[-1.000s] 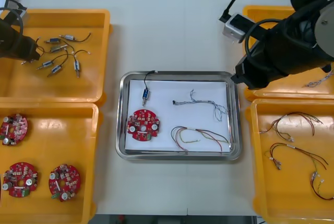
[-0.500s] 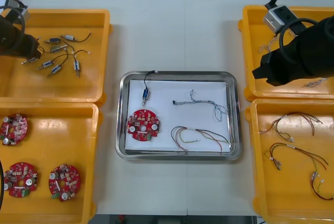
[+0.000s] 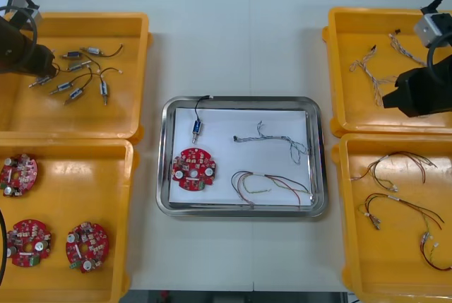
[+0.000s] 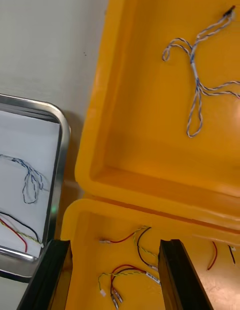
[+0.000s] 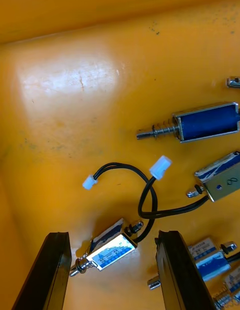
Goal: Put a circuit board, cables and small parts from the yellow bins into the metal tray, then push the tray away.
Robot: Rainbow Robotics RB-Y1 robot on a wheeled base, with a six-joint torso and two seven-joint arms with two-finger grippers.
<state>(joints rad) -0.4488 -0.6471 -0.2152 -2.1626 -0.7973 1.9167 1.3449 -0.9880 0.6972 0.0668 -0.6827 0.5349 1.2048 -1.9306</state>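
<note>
The metal tray (image 3: 240,104) sits mid-table, white inside. It holds a round red circuit board (image 3: 194,169), a small metal part (image 3: 197,130), a blue and white cable (image 3: 273,140) and a red and yellow cable (image 3: 270,183). My left gripper (image 5: 116,272) is open low over the far left yellow bin (image 3: 85,116), with a small metal part (image 5: 106,249) lying between its fingers. My right gripper (image 4: 115,277) is open above the far right bin, red and yellow cables (image 4: 131,270) in the near one showing between its fingers. The tray's corner (image 4: 59,139) lies beside it.
More small metal parts (image 3: 83,75) lie in the far left bin. Three circuit boards (image 3: 86,246) lie in the near left bin (image 3: 70,176). Blue and white cables (image 3: 374,70) lie in the far right bin (image 3: 346,116), red and yellow ones (image 3: 395,204) in the near right.
My right arm has swung right, from over the tray's far right corner to above the right bins. The left arm has barely moved.
</note>
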